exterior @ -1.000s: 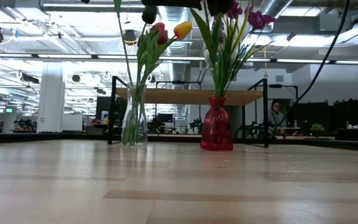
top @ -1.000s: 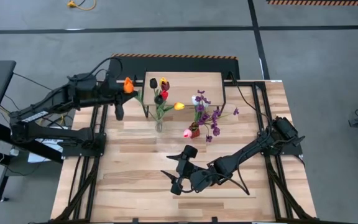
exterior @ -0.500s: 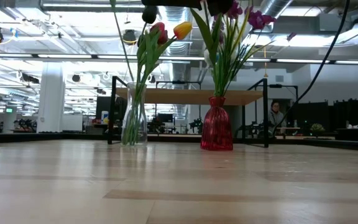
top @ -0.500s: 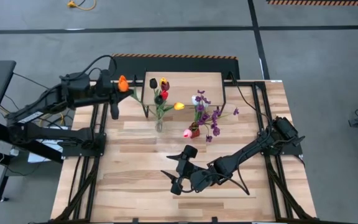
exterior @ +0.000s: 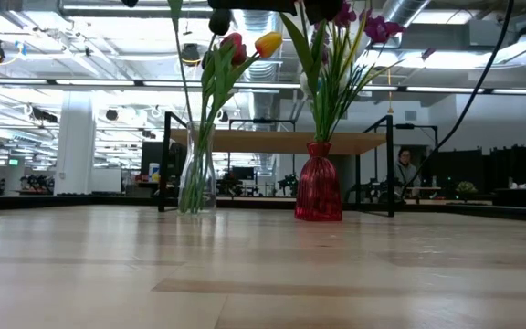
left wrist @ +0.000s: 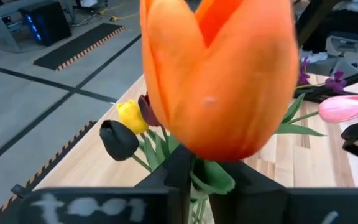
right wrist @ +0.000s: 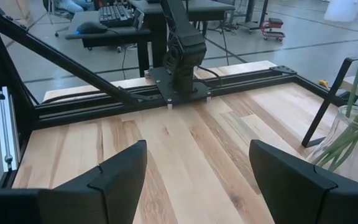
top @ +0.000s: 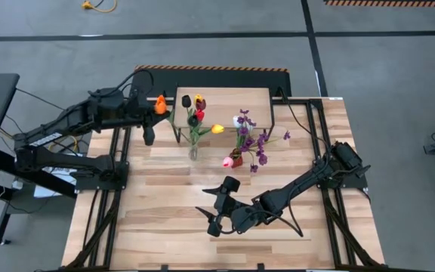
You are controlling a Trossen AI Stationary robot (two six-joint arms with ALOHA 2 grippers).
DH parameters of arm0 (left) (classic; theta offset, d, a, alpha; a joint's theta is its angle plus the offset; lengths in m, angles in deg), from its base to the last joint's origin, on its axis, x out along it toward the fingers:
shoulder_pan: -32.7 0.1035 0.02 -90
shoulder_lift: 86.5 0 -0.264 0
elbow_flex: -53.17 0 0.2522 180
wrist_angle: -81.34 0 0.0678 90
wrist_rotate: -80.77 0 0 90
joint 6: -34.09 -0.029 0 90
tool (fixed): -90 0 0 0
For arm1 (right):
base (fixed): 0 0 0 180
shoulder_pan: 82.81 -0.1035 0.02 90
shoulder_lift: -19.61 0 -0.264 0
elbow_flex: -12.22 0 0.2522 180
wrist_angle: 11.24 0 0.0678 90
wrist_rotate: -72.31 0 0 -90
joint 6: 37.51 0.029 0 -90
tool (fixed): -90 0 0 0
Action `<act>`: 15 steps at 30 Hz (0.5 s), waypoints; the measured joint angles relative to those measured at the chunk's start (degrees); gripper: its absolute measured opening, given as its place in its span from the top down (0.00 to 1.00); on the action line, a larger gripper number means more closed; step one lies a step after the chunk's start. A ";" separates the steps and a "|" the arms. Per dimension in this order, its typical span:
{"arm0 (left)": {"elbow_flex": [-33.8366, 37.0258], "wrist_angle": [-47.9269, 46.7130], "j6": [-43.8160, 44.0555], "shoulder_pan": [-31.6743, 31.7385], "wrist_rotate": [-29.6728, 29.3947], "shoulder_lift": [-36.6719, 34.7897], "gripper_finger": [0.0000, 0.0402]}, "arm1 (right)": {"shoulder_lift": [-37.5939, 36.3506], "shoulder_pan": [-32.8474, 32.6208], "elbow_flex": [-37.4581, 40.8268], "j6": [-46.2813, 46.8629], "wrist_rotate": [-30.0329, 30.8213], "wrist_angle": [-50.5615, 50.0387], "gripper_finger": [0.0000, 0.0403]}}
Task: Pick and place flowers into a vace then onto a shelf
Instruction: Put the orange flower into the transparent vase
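**Left arm holds orange tulip beside shelf**

Table, landmark: shelf at its far edge. Clear vase of tulips and red vase of purple sprigs stand just in front of shelf. Left gripper, just left of shelf, fingers pinched on orange tulip stem. Right gripper, well in front of shelf, jaws spread wide, empty.

A black-and-orange striped mat is seen on the grey floor at twelve o'clock of the butcher-block surface. A person is seated at a desk in the room beyond.
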 joint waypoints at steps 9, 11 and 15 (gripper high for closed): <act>0.02 -1.25 0.07 -0.01 2.64 0.33 0.77 | 0.00 0.00 0.00 0.89 0.02 -0.26 0.31; 0.02 -2.59 0.05 0.00 2.97 0.35 0.72 | 0.00 0.00 0.00 0.89 0.02 -0.26 0.31; 0.02 -5.48 0.49 -0.01 2.78 0.23 0.65 | 0.00 -0.10 -0.02 0.91 0.04 -0.66 0.32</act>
